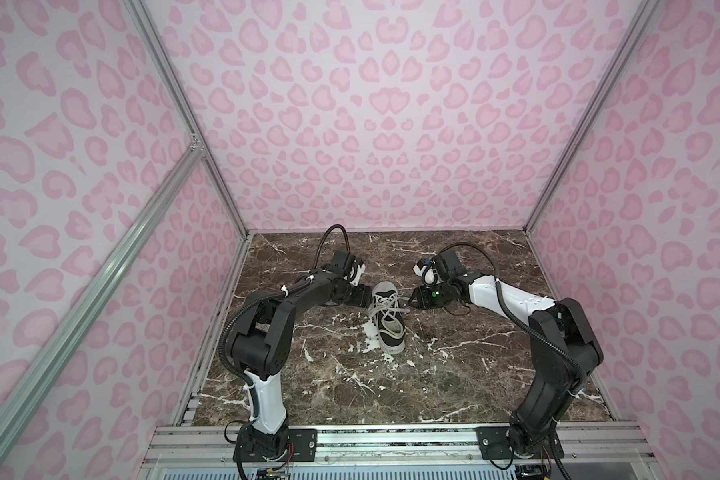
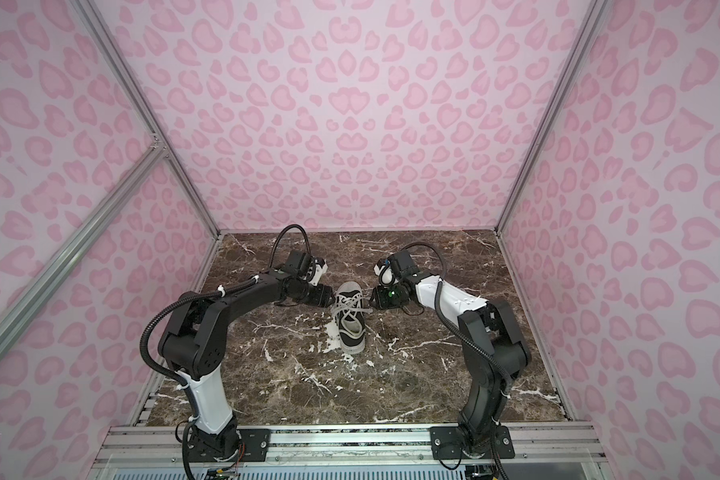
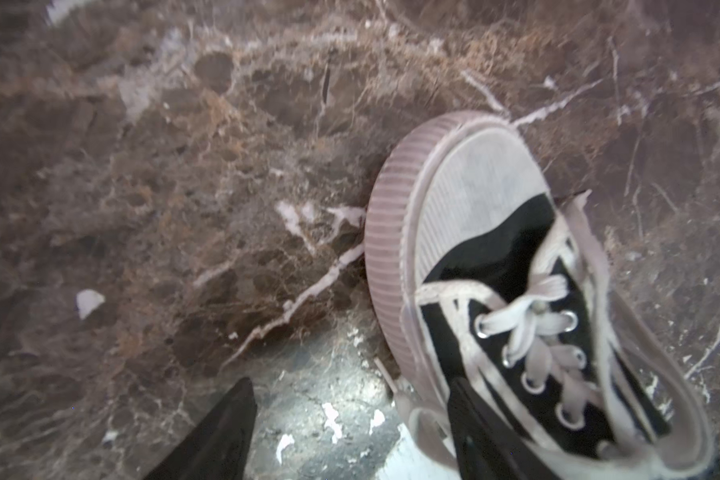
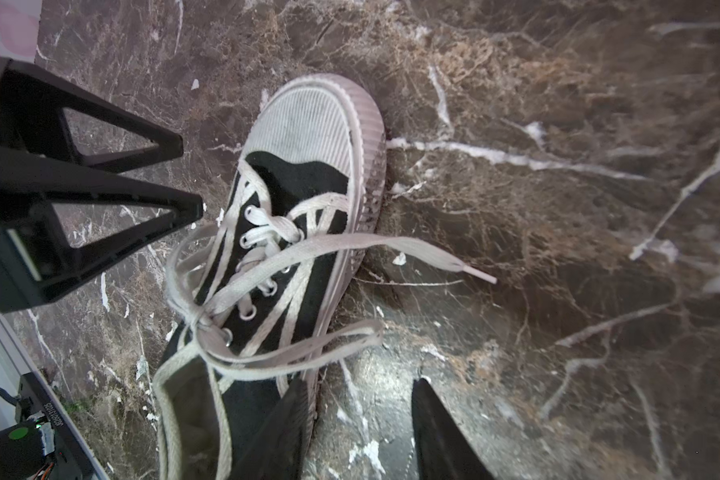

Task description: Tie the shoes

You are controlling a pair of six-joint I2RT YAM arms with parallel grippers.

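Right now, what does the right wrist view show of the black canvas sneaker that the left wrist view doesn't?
Right wrist only: the knot in the off-white flat laces, one loose lace end on the brown marble tabletop, and the left gripper seen from outside, open. Left wrist only: the ribbed sole wall on that gripper's side. Both: the black canvas sneaker, its white ribbed toe cap and the tabletop.

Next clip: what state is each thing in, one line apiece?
shoe: upright on its sole, toe pointing to the far side.
laces: knotted with loose loops, one end trailing off the shoe's side.
left gripper: open, empty, beside the shoe.
right gripper: open, empty, beside the shoe.
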